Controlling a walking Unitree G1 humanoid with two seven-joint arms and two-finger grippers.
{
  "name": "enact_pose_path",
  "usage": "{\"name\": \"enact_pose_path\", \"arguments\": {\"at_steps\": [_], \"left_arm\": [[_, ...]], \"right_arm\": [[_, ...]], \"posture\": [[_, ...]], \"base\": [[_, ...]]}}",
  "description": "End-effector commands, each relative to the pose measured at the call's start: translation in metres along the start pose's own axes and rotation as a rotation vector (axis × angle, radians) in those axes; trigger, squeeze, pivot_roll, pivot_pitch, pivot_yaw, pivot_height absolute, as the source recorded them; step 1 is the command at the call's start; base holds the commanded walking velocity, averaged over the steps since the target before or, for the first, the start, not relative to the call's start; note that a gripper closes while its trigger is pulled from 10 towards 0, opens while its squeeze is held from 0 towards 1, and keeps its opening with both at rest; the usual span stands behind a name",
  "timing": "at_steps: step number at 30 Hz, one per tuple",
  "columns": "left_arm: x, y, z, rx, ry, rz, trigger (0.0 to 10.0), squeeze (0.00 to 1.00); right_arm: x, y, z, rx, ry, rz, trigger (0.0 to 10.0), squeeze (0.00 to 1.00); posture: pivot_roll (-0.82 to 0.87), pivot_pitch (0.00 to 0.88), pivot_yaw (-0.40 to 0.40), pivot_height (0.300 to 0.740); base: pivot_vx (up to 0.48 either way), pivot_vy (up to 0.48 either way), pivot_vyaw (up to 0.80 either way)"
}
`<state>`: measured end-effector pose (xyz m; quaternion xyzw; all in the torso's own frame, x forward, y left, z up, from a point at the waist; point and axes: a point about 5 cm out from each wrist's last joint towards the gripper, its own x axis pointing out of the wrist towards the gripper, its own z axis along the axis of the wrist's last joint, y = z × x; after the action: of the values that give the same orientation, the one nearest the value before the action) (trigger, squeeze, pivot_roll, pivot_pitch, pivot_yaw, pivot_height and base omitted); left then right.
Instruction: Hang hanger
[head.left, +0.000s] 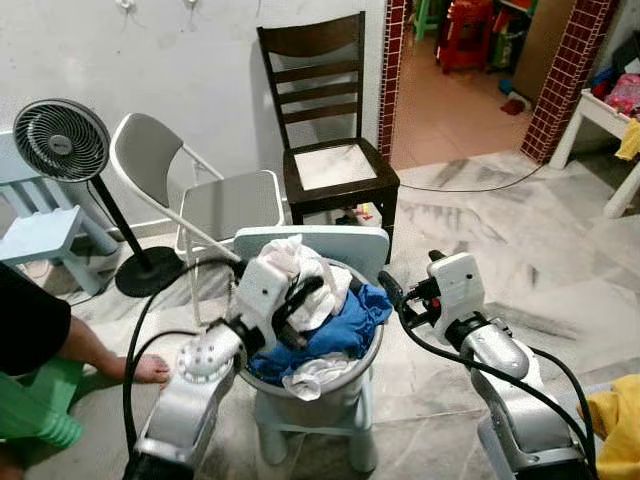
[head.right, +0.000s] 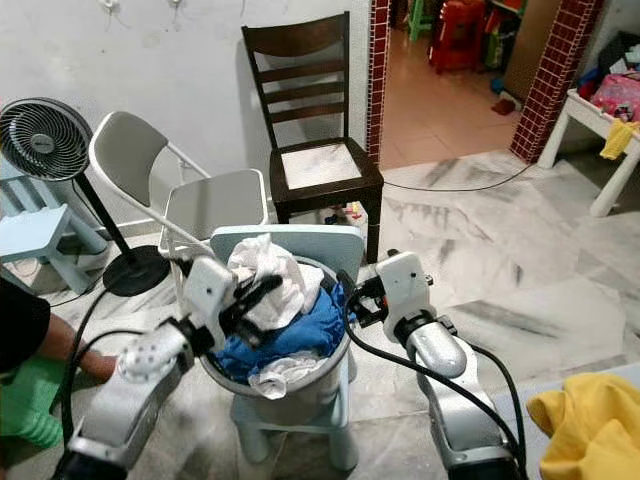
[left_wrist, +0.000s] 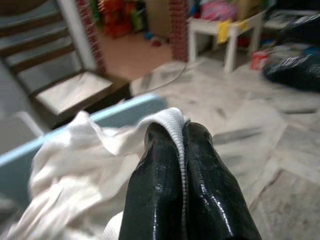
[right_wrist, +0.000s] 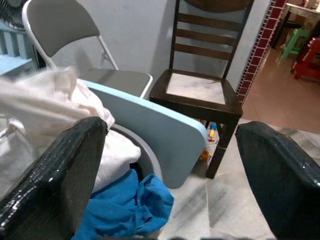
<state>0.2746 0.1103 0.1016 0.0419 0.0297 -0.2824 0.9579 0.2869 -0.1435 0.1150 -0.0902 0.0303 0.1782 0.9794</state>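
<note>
left gripper (left_wrist: 182, 145): fingers pressed together on a ribbed white hem of the white cloth garment (head.left: 300, 275); sits lower centre of the left eye view, over the basket's left rim.
white cloth garment: pinched at its edge between the two black fingers (left_wrist: 160, 185), the rest bunched on top of the pile, upper part of the basket.
right gripper (right_wrist: 170, 170): wide open, nothing held; fingers either side of the frame in the right wrist view, with the basket's right rim and the blue cloth between them but apart from both. In the left eye view it's centre-right, just beside the basket.
round grey laundry basket (head.left: 355, 375): centre-bottom of the left eye view, standing on a small pale-blue plastic chair (head.left: 320, 240), whose backrest rises behind it.
blue cloth (head.left: 340, 325): in the basket under and right of the white garment, spilling over the right rim.
hanger: can't make one out in any view, so can't place it relative to either gripper.
dark wooden slat-back chair (head.left: 325, 110): upper centre, against the white wall.
grey metal folding chair (head.left: 190, 190): left of the wooden chair, just behind the basket.
black pedestal fan (head.left: 62, 140): upper left of the frame.
person: bare foot (head.left: 150, 368) on the marble floor (head.left: 500, 260) at lower left, black clothing at the left edge.
yellow cloth (head.right: 590, 415): lower right corner, beside the right arm.
</note>
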Motion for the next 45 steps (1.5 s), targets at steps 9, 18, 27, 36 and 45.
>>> {"name": "enact_pose_path", "arguments": {"at_steps": [9,18,27,36,45], "left_arm": [[-0.020,0.020,0.009,0.011,0.021,0.230,10.0,0.00],[-0.022,0.017,0.010,0.023,0.029,0.260,10.0,0.00],[-0.022,0.015,0.008,0.026,0.045,0.290,10.0,0.00],[-0.023,0.011,0.008,-0.084,0.069,0.200,10.0,0.00],[-0.022,0.010,0.006,-0.028,0.078,0.216,10.0,0.00]], "right_arm": [[-0.006,0.015,-0.010,0.005,0.019,0.029,10.0,0.00],[-0.008,0.015,-0.008,-0.005,0.004,0.013,10.0,0.00],[-0.009,0.018,-0.009,-0.004,0.005,0.007,10.0,0.00],[-0.007,0.015,-0.006,-0.005,-0.005,-0.006,10.0,0.00],[-0.007,0.017,-0.008,0.007,0.001,-0.005,10.0,0.00]], "posture": [[-0.07,0.000,0.060,0.740],[-0.08,0.000,0.060,0.740],[-0.08,0.000,0.064,0.740],[-0.08,0.000,0.063,0.740],[-0.08,0.000,0.066,0.740]], "base": [[0.000,0.000,-0.62],[0.000,0.000,0.00],[0.000,0.000,0.00],[0.000,0.000,0.00],[0.000,0.000,-0.36]]}}
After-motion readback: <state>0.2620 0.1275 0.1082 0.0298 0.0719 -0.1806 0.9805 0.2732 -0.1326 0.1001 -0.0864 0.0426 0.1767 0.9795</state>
